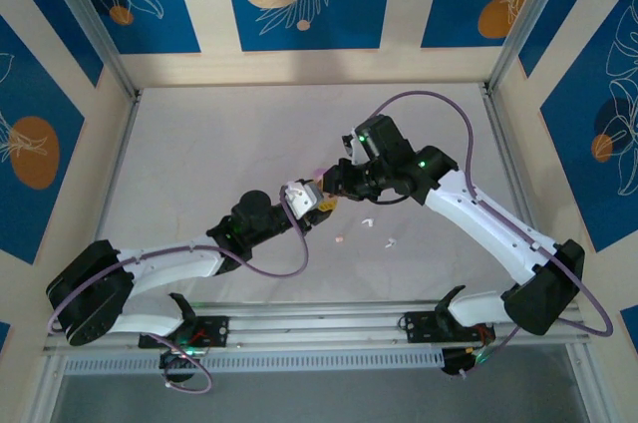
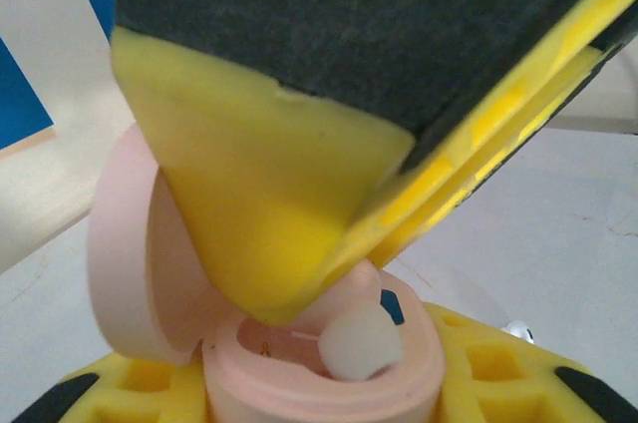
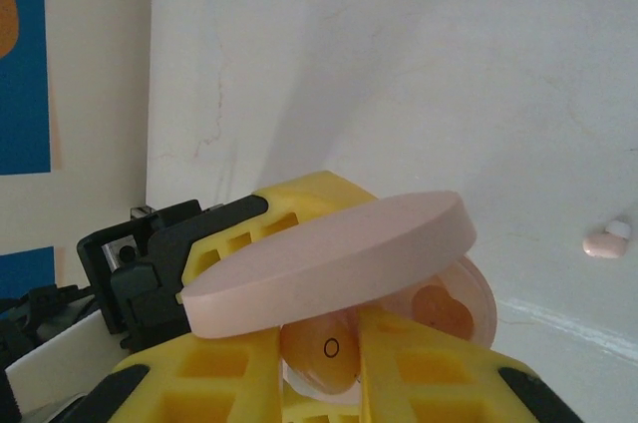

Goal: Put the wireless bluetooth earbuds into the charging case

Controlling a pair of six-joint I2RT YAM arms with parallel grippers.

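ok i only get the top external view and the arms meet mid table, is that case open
observer: yes, the left wrist view shows the pink case open, with its lid standing up at the left.
operator: anything in it
observer: an earbud's white tip shows in the well, beside a yellow finger of the right jaws.
operator: right jaws holding something
observer: the right wrist view shows a peach earbud pinched between them, just under the lid. It's likely the same bud.
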